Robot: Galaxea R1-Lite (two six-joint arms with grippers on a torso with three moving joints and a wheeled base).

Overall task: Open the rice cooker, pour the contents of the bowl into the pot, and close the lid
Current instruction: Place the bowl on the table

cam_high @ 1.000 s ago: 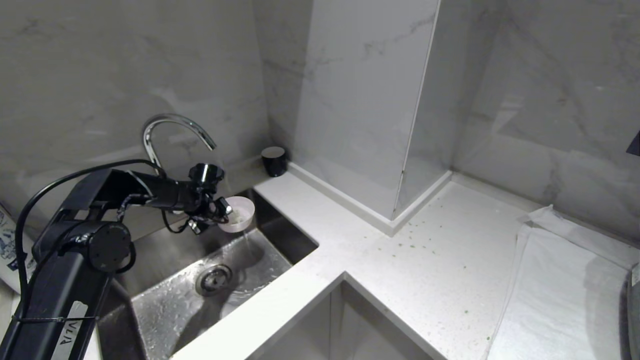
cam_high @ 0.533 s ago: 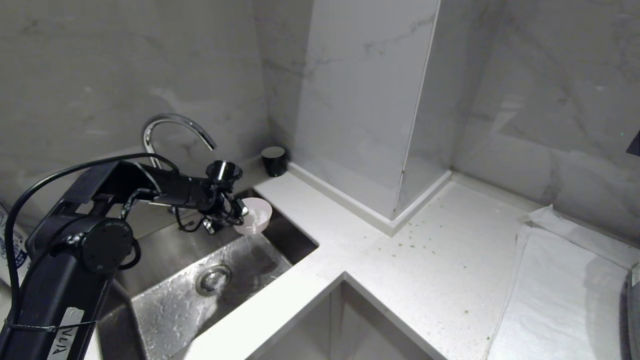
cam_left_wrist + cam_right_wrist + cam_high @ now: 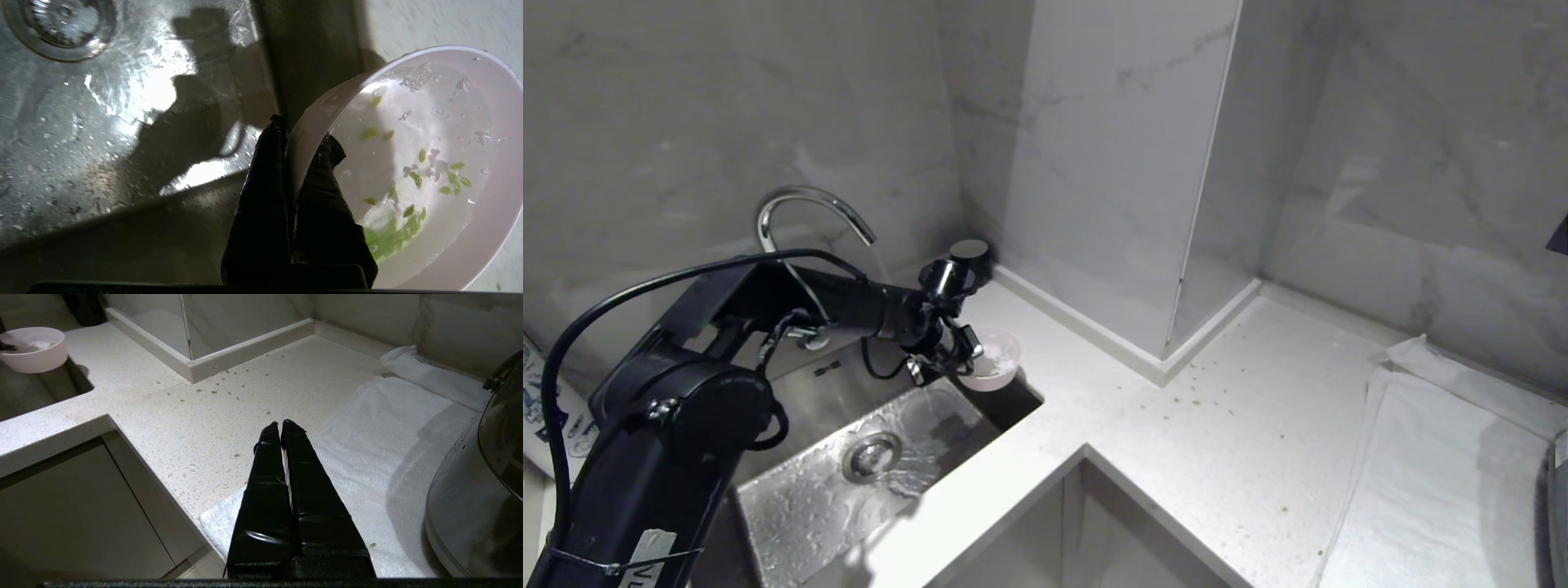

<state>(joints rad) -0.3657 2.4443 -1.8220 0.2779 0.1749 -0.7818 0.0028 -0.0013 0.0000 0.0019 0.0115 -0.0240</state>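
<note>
We see the left gripper [image 3: 300, 141] with its 2 fingers clamped on the bowl [image 3: 991, 368] rim, holding it over the sink [image 3: 792, 498] edge beside the counter [image 3: 1176, 441]; we judge this keeps the contents [image 3: 392, 237] from spilling. The right gripper [image 3: 281, 424] hangs idle, fingers together.

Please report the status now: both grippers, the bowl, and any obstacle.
Left gripper shut on bowl rim, at the sink edge. Right gripper shut, empty, above the counter. Green bits and water inside. No obstacle seen.
</note>
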